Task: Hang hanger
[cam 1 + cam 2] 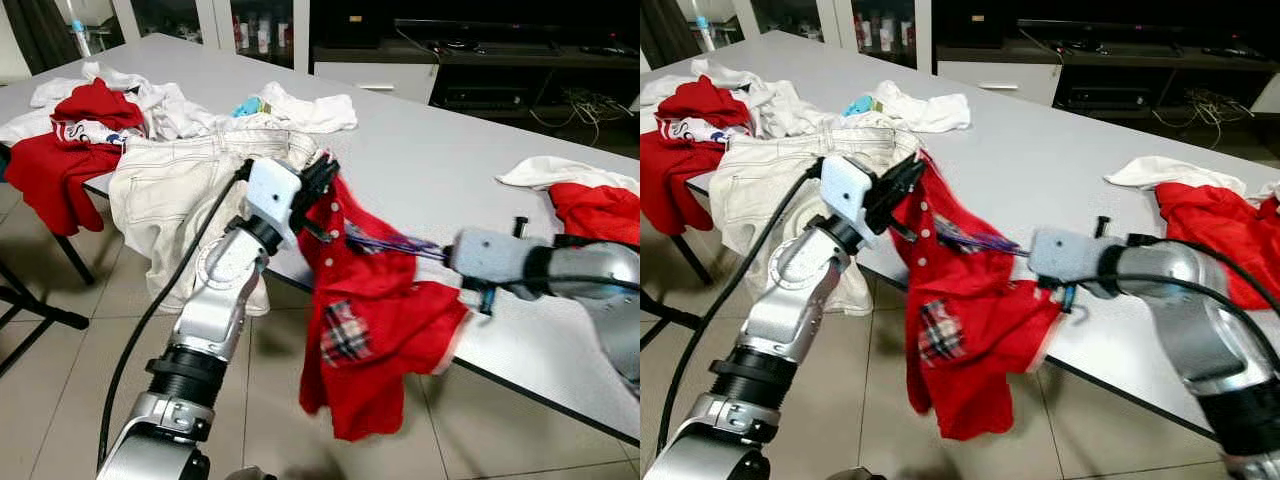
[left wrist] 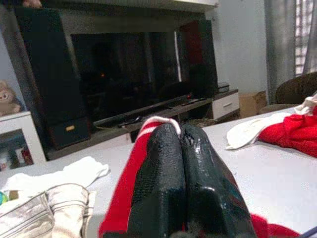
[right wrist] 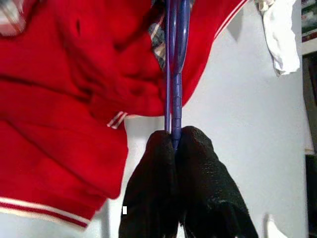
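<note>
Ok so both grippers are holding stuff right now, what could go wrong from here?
1. The right gripper pinches only the thin end of the blue hanger; it could twist or slip out.
2. The left gripper clamps just an edge of the red shirt, most of which hangs off the table edge, so it may slide off the hanger.

No lettering can be read anywhere. The print on the red-and-white garment (image 1: 88, 130) at the bench's (image 1: 430, 150) far end is too small to tell.
</note>
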